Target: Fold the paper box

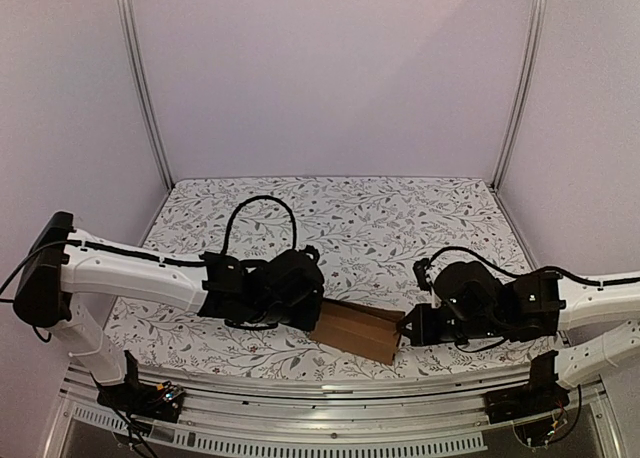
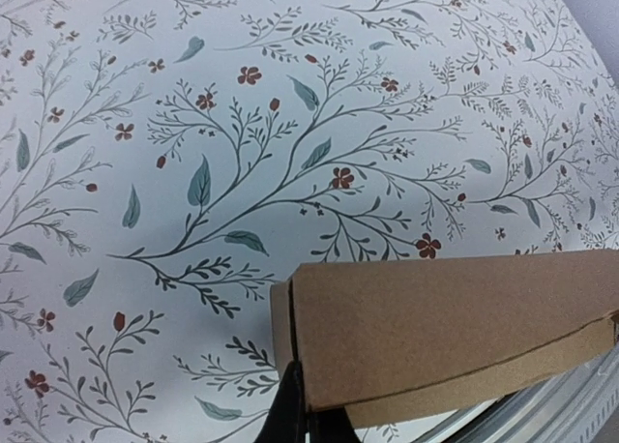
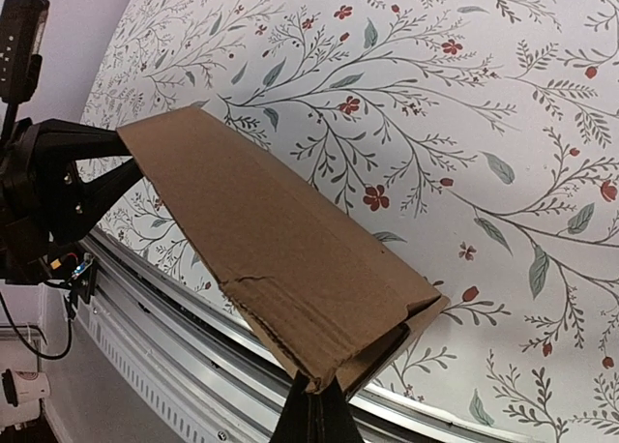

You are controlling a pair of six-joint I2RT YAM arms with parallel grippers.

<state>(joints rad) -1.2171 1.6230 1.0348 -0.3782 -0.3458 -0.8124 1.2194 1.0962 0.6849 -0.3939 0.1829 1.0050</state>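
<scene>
Lilac walls [image 1: 330,68] close in a table [image 1: 400,208] covered with a flowered cloth. The box [image 1: 355,330] is a flattened brown sleeve, stretched crosswise over the middle of the table's near edge and apparently lifted clear of the cloth. Its right end gapes slightly, showing a dark hollow between the layers. The left gripper [image 2: 302,409] is clenched on the lower corner of the box's left end, thin cardboard pinched between the fingertips. The right gripper [image 3: 314,404] is clamped the same way on the bottom corner of the right end, just under that gap. With each end held by an arm, the sleeve likely hangs in the air so it can be squeezed open and squared. Most of the box extends up and away from both sets of fingers.
</scene>
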